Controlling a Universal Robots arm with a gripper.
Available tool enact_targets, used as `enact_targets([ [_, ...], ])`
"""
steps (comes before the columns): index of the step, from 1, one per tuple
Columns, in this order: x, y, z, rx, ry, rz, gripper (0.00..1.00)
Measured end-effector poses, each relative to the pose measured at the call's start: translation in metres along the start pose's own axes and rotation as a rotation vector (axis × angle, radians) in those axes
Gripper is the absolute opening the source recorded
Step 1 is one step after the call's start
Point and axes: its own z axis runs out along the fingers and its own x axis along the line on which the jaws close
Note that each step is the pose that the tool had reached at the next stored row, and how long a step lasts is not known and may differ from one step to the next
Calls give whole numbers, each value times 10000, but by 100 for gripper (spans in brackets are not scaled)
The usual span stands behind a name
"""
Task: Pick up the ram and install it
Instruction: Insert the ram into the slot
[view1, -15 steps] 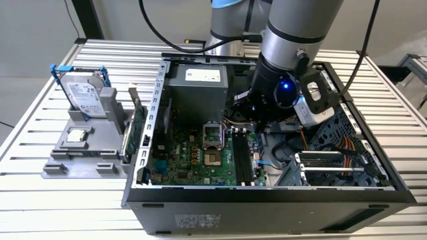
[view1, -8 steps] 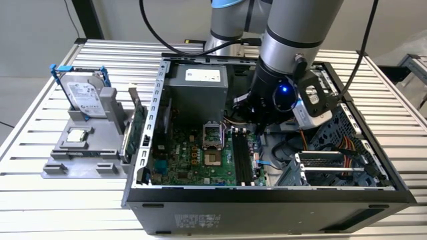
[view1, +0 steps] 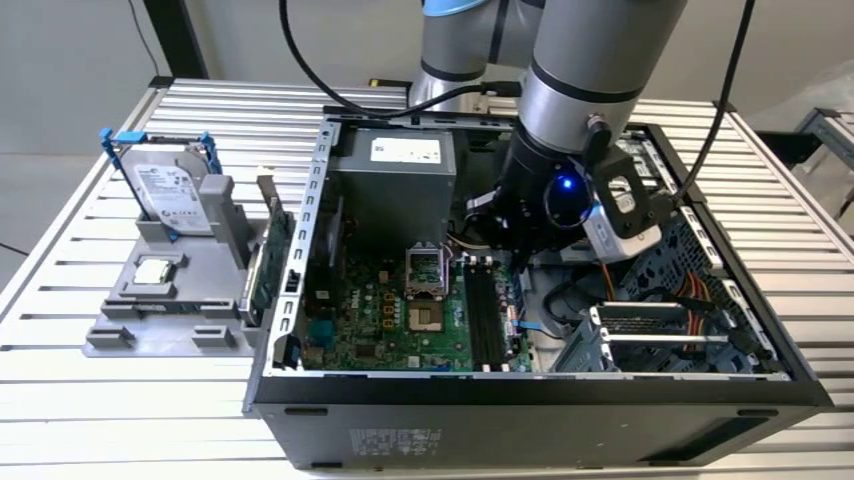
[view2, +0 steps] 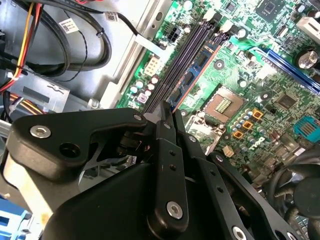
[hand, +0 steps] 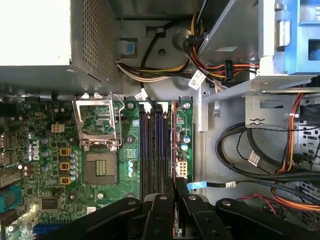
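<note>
The ram (hand: 174, 145) shows edge-on as a thin dark strip with an orange-lit edge, running parallel to the black memory slots (hand: 152, 150) on the green motherboard. My gripper (hand: 175, 192) is shut on its near end. In the second wrist view the same strip, the ram (view2: 197, 75), reaches out from the narrowly closed gripper (view2: 167, 112) over the slots (view2: 180, 55). In the exterior view the gripper (view1: 514, 250) is lowered inside the open computer case, just behind the slots (view1: 483, 320). I cannot tell whether the ram touches a slot.
A grey power supply (view1: 394, 190) stands close beside the arm. The CPU socket (hand: 100, 167) lies beside the slots, and cable bundles (hand: 200, 55) and a drive cage (view1: 667, 330) crowd the other side. Outside the case, a grey fixture holds a hard drive (view1: 167, 190) and a green card (view1: 267, 265).
</note>
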Motion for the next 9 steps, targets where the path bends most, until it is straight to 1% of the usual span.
enact_targets([
  [5,0,-2,19,-1,0,0,0],
  [9,1,-4,55,-1,0,0,0],
])
